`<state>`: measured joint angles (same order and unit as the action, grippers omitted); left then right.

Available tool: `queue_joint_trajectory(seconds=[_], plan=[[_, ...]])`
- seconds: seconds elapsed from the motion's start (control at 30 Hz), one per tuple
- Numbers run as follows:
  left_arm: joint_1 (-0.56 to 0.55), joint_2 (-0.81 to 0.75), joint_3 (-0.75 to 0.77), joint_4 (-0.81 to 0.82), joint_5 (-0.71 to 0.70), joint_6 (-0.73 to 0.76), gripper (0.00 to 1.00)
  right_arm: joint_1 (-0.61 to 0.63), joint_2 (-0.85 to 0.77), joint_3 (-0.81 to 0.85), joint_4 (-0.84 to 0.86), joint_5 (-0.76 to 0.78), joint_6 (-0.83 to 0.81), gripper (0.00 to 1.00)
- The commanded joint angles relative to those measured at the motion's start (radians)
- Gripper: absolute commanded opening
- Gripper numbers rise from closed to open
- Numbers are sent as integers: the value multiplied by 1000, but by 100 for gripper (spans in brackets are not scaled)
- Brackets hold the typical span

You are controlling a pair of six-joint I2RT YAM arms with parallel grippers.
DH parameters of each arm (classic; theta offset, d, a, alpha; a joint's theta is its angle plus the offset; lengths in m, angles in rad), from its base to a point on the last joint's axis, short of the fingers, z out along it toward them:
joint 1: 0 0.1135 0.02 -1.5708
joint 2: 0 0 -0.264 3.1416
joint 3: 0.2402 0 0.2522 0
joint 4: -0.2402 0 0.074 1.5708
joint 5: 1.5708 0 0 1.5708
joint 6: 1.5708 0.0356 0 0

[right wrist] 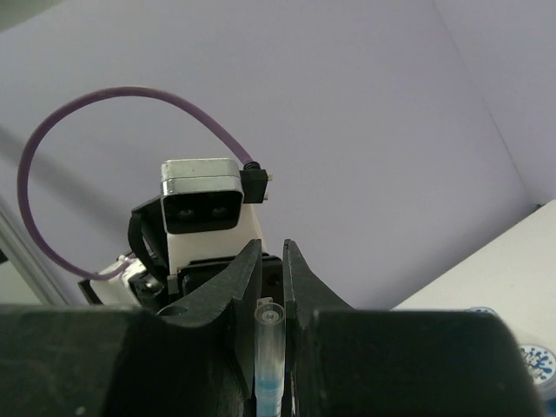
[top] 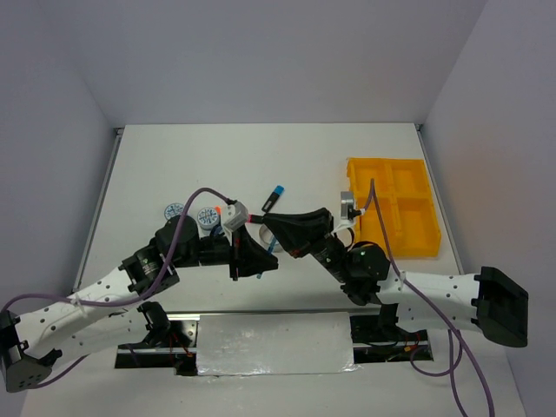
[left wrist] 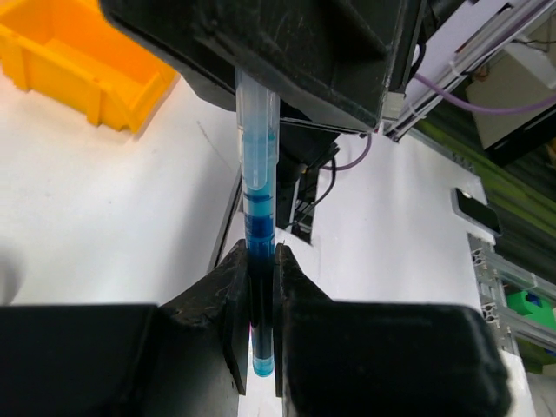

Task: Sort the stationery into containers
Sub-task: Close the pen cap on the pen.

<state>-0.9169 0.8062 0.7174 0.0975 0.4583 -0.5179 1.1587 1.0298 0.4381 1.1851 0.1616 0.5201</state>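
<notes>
**Blue pen held between both grippers, tray not yet filled**

My left gripper (left wrist: pixel 259 261) is clamped on the blue pen (left wrist: pixel 258 200). My right gripper (right wrist: pixel 271 261) pinches its other end, above the table, left of the yellow tray (top: pixel 387 160). I see nothing in its compartments. The tape rolls (top: pixel 173 209), blue-capped marker (top: pixel 274 198) and silvery ring (top: pixel 347 201) lie unsorted, so most work remains.

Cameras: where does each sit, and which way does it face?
Top external: above and behind the bases, looking down on the table, yellow tray, left arm and right arm.
Left wrist: on its arm, faces the tray; left hand clamps the blue pen.
Right wrist: faces the left wrist camera and wall; right hand grips the pen.
Shared: both wrist views show that pen.
</notes>
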Motion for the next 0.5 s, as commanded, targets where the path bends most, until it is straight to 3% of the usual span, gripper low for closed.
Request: queue_joint_trajectory(seconds=[0.0, 0.27, 0.4, 0.47], plan=[[12, -16, 208, 392, -135, 53, 0, 67, 147, -81, -283, -108, -19, 0], [30, 36, 317, 280, -142, 104, 0, 72, 259, -76, -248, -109, -22, 0], [29, 22, 253, 284, -129, 108, 0, 72, 170, -78, -292, -93, -20, 0], [29, 8, 203, 300, -109, 107, 0, 73, 118, -44, -391, -85, -28, 7]])
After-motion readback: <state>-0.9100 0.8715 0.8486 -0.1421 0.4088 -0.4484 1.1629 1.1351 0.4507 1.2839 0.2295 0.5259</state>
